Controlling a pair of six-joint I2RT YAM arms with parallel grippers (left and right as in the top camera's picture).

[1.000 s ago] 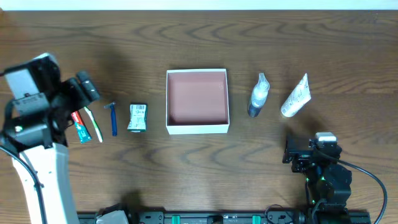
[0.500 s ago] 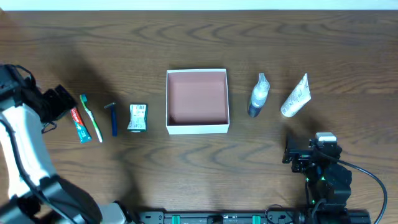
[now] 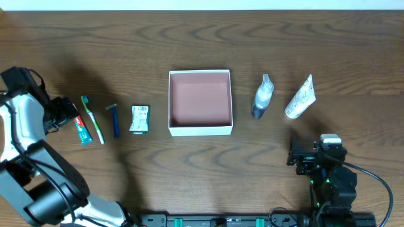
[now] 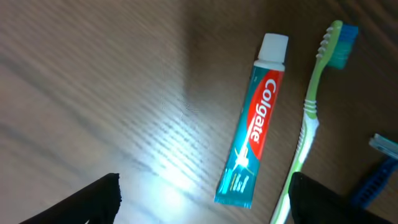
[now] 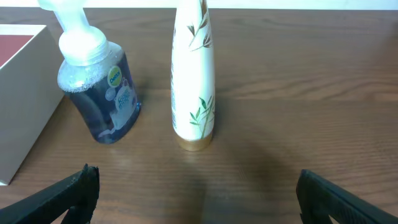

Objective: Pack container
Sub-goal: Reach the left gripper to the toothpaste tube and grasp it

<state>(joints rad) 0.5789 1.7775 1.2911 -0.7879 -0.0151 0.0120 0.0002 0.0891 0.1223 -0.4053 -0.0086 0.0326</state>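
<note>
Left end effector (image 4: 205, 190) wide apart near Colgate toothpaste (image 4: 254, 140), brand legible only in wrist view.

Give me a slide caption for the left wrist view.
Open left gripper over toothpaste and a green toothbrush lying side by side on the wooden table.

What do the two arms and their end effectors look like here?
The left arm is white shells over black joints; the right arm is black with a white block, green lights and a looping black cable. The left end effector and right end effector are both black.
</note>
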